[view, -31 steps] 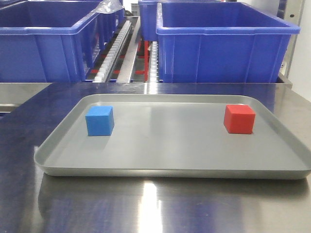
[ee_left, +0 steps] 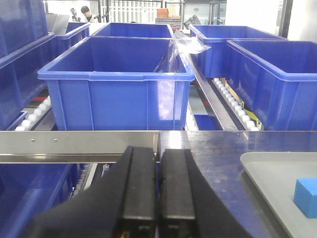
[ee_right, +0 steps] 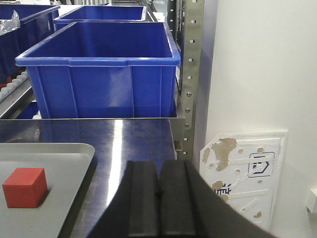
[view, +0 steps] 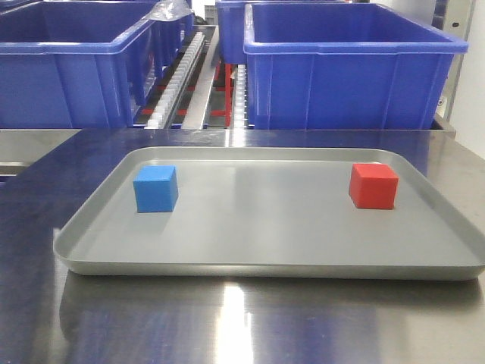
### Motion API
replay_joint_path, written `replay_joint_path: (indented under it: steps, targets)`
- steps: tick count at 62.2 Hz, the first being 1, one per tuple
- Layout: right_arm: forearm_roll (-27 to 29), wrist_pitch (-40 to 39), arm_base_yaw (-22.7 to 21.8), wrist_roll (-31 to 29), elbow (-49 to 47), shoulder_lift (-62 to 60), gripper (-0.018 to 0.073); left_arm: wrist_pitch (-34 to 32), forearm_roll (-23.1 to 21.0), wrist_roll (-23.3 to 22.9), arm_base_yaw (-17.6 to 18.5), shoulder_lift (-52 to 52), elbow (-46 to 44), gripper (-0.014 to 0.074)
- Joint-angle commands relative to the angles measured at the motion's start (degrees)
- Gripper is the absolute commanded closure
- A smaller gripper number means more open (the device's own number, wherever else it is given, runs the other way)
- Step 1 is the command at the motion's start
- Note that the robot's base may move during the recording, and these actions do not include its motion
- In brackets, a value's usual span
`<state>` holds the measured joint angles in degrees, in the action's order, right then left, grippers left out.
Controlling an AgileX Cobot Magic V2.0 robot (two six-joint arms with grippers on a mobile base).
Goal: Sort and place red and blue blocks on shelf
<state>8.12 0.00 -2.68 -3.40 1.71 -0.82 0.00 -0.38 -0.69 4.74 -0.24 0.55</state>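
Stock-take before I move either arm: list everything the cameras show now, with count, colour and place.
blue block: one, mid-blue, left part of the tray.
red block: one, bright red, right part of the tray.
tray: one, grey, on the table.
table: one, bare steel, in front of the shelf.
shelf: one, steel with white roller tracks, behind the table.
bins: several, blue, in rows on the shelf.
plastic sheet: one, clear, draped over a bin rim.
wall panel: one, white, peeling, right of the table.
person: one, far background.
left gripper: one, black, shut and holding nothing, left of the tray.
right gripper: one, black, shut and holding nothing, right of the tray.
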Motion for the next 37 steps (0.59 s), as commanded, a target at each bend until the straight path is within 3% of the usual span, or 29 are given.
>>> replay_joint_path:
  steps: [1, 11, 20, 28, 37]
  targets:
    - [0.0, -4.3, 0.0, -0.2, -1.2, -0.9, 0.0511, -5.2, -0.1, -0.1, -0.2, -1.1, 1.4, 0.0472]
    - [0.0, -3.3, 0.0, -0.3, -3.1, -0.9, 0.0511, -5.2, -0.1, -0.1, -0.2, -1.1, 1.4, 0.0472]
    - [0.0, 4.0, 0.0, -0.5, -7.7, -0.2, 0.0511, -5.2, -0.1, -0.1, -0.2, -1.1, 1.4, 0.0472]
    - [0.0, 10.8, 0.0, -0.6, -12.2, 4.1, 0.0511, -5.2, -0.1, -0.1, -0.2, -1.1, 1.4, 0.0472]
    - [0.0, 12.0, 0.0, -1.6, -16.3, 11.8, 0.0510, -5.2, -0.1, -0.1, -0.2, -1.1, 1.4, 0.0472]
